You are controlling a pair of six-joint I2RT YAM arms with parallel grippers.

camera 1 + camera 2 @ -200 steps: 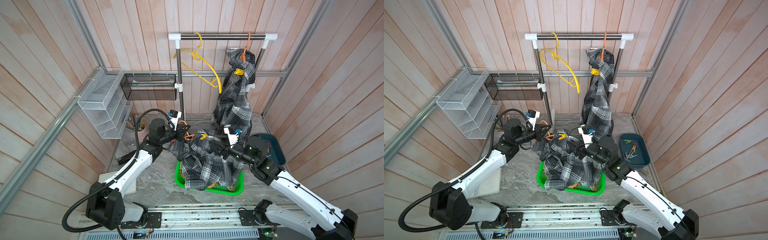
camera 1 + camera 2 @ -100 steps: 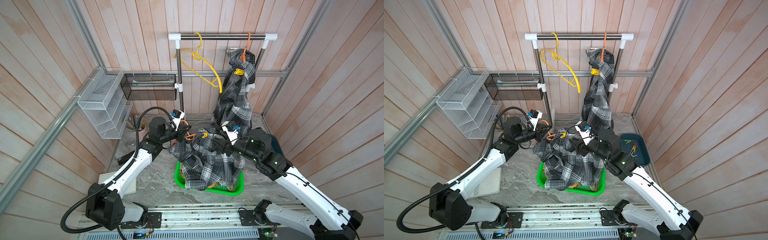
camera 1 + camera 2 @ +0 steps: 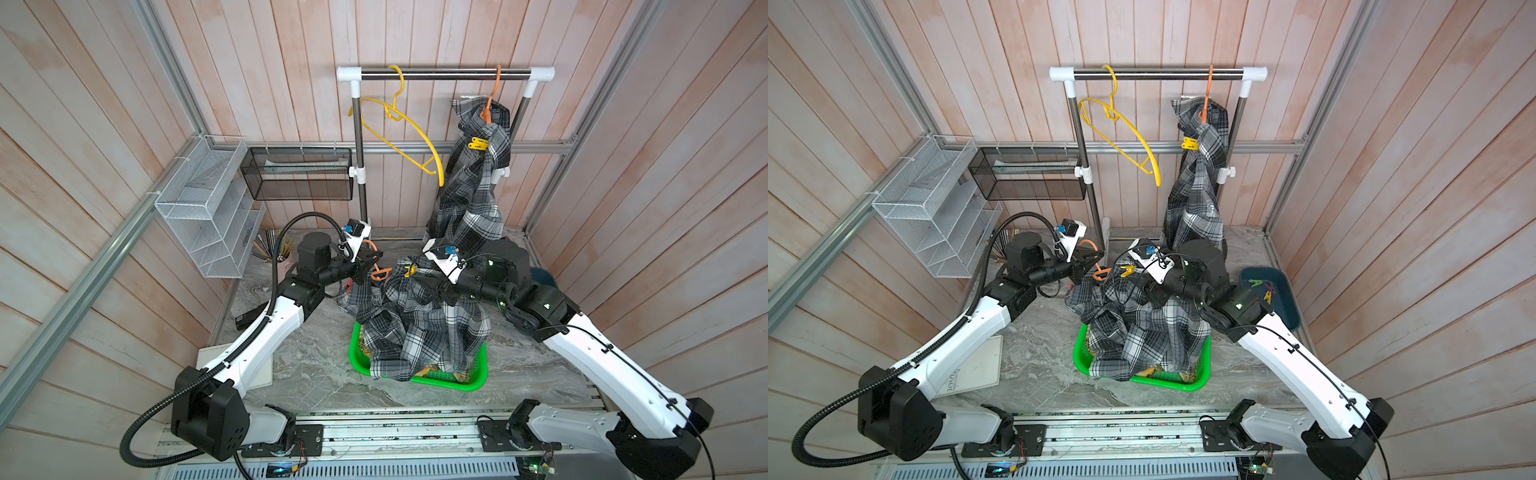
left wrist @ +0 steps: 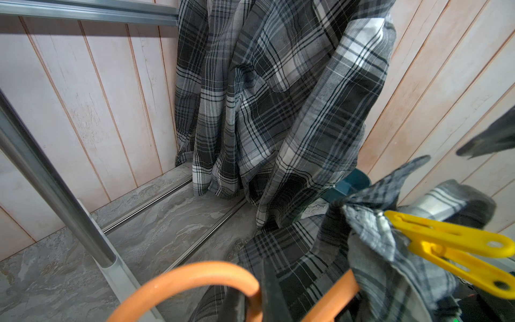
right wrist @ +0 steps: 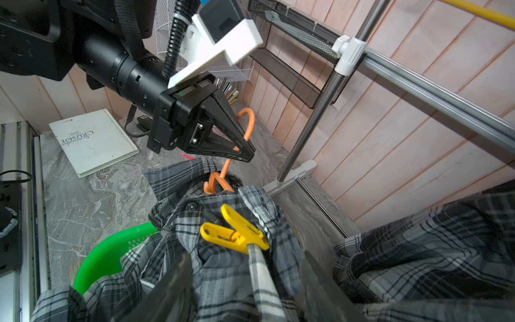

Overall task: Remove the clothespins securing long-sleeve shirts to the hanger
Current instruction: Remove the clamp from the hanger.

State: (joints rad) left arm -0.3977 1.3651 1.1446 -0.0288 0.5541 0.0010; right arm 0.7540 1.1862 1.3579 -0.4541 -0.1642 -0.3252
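Left gripper (image 5: pixel 246 155) clamps the hanger (image 4: pixel 195 272) steady — right gripper (image 5: pixel 245 255), jaws apart and empty, should straddle the pin (image 5: pixel 239 237) squarely, then squeeze.

White book (image 5: pixel 93 140) lying flat on the worktop (image 5: pixel 92 200), its cover carrying "Robinson CRUSOE" in dark letters, appearing upside down in the right wrist view. Smaller print near the title is reading as specks only. In a top view the book (image 3: pixel 978 365) is showing just the title's tail, "USOE".

The right tool (image 5: pixel 245 255) has clear air to the yellow plastic clothespin (image 5: pixel 235 237); beyond it, the left tool (image 5: pixel 249 156) and orange plastic hanger (image 5: pixel 249 122) block.
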